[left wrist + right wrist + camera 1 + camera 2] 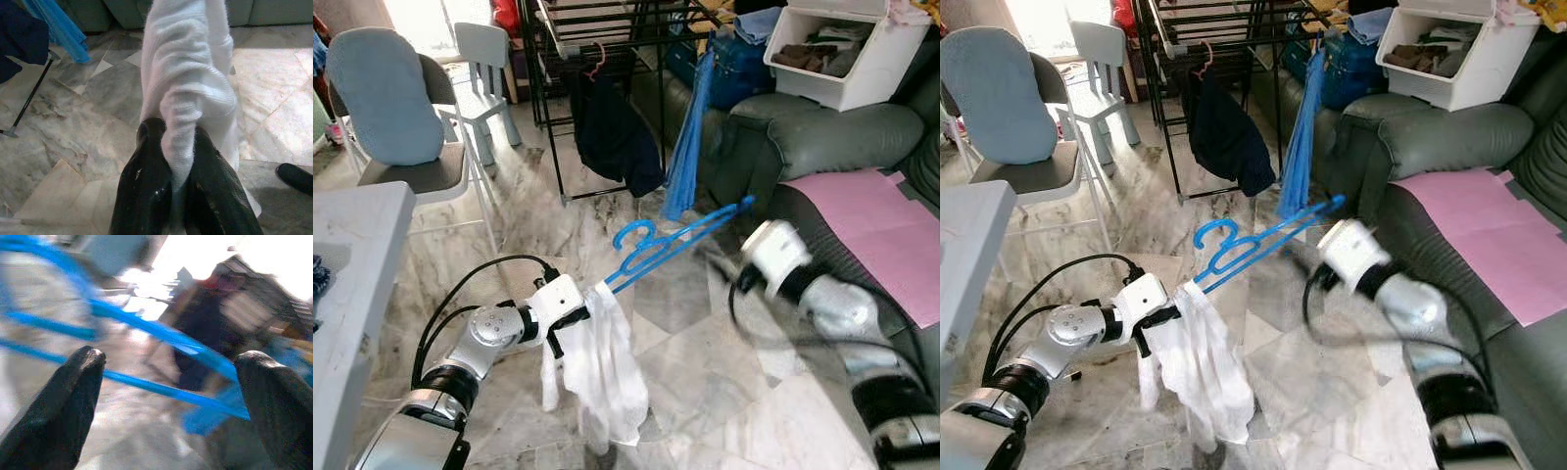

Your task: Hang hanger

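Note:
A blue plastic hanger hangs tilted in mid-air over the marble floor, its hook pointing up. A white garment droops from its lower left end. My left gripper is shut on a fold of that white garment, right at the hanger's end. My right gripper is open and motion-blurred; the hanger's blue bars cross the gap just beyond its fingers. In the eye views the right wrist sits close below the hanger's raised right tip. A black drying rack stands ahead.
On the rack hang a dark garment on a pink hanger and a blue cloth. A green sofa with a pink sheet and a white bin is to the right. A chair and a white table stand left.

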{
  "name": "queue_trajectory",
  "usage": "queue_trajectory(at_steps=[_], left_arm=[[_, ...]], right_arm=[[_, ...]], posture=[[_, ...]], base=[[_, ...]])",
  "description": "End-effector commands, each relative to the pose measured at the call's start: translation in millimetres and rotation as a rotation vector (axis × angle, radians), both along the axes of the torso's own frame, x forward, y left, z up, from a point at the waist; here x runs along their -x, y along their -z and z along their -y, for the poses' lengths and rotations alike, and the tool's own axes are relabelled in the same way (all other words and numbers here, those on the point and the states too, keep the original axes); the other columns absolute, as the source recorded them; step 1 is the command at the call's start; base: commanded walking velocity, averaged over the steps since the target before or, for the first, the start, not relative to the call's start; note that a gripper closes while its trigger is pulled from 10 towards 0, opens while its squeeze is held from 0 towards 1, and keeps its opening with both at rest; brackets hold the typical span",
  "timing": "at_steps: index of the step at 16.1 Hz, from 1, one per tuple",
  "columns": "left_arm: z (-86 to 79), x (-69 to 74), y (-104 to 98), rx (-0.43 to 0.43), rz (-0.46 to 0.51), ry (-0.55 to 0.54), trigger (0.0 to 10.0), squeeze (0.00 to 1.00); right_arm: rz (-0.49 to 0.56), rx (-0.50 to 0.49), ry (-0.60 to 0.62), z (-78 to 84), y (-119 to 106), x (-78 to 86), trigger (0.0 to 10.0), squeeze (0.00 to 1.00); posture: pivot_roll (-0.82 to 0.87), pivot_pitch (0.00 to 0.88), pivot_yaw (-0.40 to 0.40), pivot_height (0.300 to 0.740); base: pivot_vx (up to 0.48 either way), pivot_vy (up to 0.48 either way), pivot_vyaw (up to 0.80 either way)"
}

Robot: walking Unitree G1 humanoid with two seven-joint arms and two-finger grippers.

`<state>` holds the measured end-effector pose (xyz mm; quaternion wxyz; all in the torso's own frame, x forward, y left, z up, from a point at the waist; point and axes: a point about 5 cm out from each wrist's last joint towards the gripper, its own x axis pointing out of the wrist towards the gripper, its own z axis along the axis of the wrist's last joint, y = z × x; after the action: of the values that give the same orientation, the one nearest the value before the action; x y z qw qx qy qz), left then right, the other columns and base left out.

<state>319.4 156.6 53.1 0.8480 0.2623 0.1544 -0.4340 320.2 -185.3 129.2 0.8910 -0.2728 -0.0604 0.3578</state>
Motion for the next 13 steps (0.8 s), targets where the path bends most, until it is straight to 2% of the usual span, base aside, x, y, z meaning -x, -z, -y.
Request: queue_trajectory(at_steps=[1, 2, 4, 6, 8, 9, 10, 11, 12, 13], left_arm=[[4.9, -10.2, -16, 0.033, 0.06, 0.001, 0.0, 0.0], [5.7, -11.7, -18, 0.046, 0.069, -0.01, 0.0, 0.0], [5.4, -14.9, -21, 0.055, 0.083, -0.037, 0.0, 0.0], [-1.6, -24.3, -29, 0.053, 0.116, -0.133, 0.0, 0.0], [-4.6, -32.5, -43, 0.128, 0.151, -0.193, 0.0, 0.0], [4.1, -30.8, -50, 0.189, 0.155, -0.112, 0.0, 0.0], [10.0, -29.0, -56, 0.207, 0.178, -0.055, 0.0, 0.0], [12.9, -30.7, -61, 0.237, 0.197, -0.058, 0.0, 0.0], [14.1, -31.5, -64, 0.251, 0.206, -0.06, 0.0, 0.0], [23.9, -28.8, -75, 0.325, 0.208, 0.01, 0.0, 0.0]], right_arm=[[-0.034, 0.064, -0.071, 0.6, 4, 6.8, 10.0, 1.0], [-0.063, 0.057, -0.086, 1.0, 6, 9.5, 10.0, 1.0], [-0.047, 0.045, -0.064, 3.3, 6, 10.1, 10.0, 1.0], [-0.021, -0.001, 0.007, 8.1, 5, 10.5, 10.0, 1.0], [-0.044, -0.069, 0.061, 6.9, 14, 15.5, 10.0, 1.0], [-0.114, -0.176, 0.15, 4.5, 25, 14.9, 10.0, 1.0], [-0.197, -0.293, 0.232, 2.0, 31, 12.2, 10.0, 1.0], [-0.261, -0.323, 0.232, -3.2, 38, 13.8, 10.0, 1.0], [-0.281, -0.321, 0.232, -5.5, 41, 14.5, 10.0, 1.0], [-0.327, -0.322, 0.253, -11.1, 50, 14.3, 10.0, 0.0]], posture=[[-0.17, 0.0, 0.01, 0.74], [-0.17, 0.0, 0.011, 0.74], [-0.17, 0.0, 0.009, 0.74], [-0.17, 0.0, 0.009, 0.74], [-0.17, 0.0, 0.011, 0.74], [-0.17, 0.0, 0.011, 0.74], [-0.17, 0.0, 0.011, 0.74], [-0.16, 0.0, 0.012, 0.74], [-0.16, 0.0, 0.012, 0.74], [-0.15, 0.0, 0.012, 0.74]], base=[[0.0, 0.0, 0.0], [0.0, 0.0, 0.0], [0.0, 0.0, 0.0], [0.0, 0.0, 0.0], [0.0, 0.0, 0.0], [0.0, 0.0, 0.0], [0.0, 0.0, 0.0], [0.0, 0.0, 0.0], [0.0, 0.0, 0.0], [0.0, 0.0, 0.0]])
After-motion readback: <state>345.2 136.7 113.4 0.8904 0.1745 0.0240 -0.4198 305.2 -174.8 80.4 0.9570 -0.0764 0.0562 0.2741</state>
